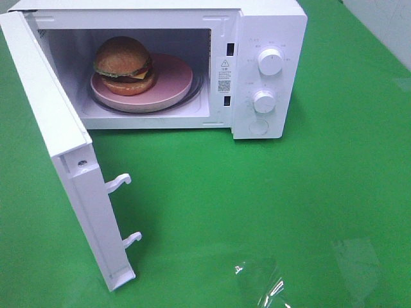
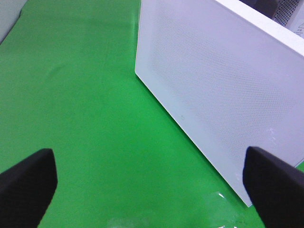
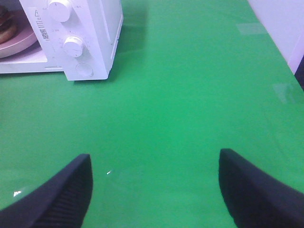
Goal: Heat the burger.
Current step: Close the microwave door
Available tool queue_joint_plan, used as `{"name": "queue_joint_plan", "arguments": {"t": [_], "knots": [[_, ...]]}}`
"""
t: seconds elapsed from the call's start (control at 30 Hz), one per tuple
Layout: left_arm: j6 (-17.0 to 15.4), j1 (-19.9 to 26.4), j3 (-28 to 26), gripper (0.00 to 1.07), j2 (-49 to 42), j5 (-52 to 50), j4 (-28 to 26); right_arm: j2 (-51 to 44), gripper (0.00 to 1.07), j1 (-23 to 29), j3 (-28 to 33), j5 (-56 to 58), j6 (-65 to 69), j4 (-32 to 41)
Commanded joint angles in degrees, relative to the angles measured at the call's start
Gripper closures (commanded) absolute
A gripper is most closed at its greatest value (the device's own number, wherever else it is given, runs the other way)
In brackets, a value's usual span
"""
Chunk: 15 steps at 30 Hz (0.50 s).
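Note:
The burger (image 1: 124,63) with golden-brown bun, lettuce, cheese and dark patty sits on a round pink plate (image 1: 172,86) inside the white microwave (image 1: 270,25). The microwave door (image 1: 58,135) stands wide open, swung out to the left. Neither gripper shows in the high view. In the left wrist view my left gripper (image 2: 149,183) is open and empty over the green cloth, facing the door's outer face (image 2: 218,90). In the right wrist view my right gripper (image 3: 154,190) is open and empty, well short of the microwave's control panel (image 3: 71,42); the plate's edge (image 3: 14,40) shows there.
Two white knobs (image 1: 270,61) (image 1: 264,101) and a round button (image 1: 258,126) are on the microwave's right panel. Two latch hooks (image 1: 119,183) stick out of the door's edge. Green cloth (image 1: 289,205) covers the table, with a shiny tape patch (image 1: 260,282) near the front.

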Motion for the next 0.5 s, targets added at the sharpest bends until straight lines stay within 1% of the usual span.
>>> {"name": "queue_joint_plan", "arguments": {"t": [0.03, 0.5], "knots": [[-0.1, 0.1, 0.0, 0.08, -0.6, -0.1, -0.1, -1.5, 0.36, -0.1, 0.1, -0.4, 0.4, 0.3], [-0.1, 0.1, 0.0, 0.08, -0.6, -0.1, -0.1, -1.5, 0.36, -0.1, 0.1, -0.4, 0.4, 0.3]]}}
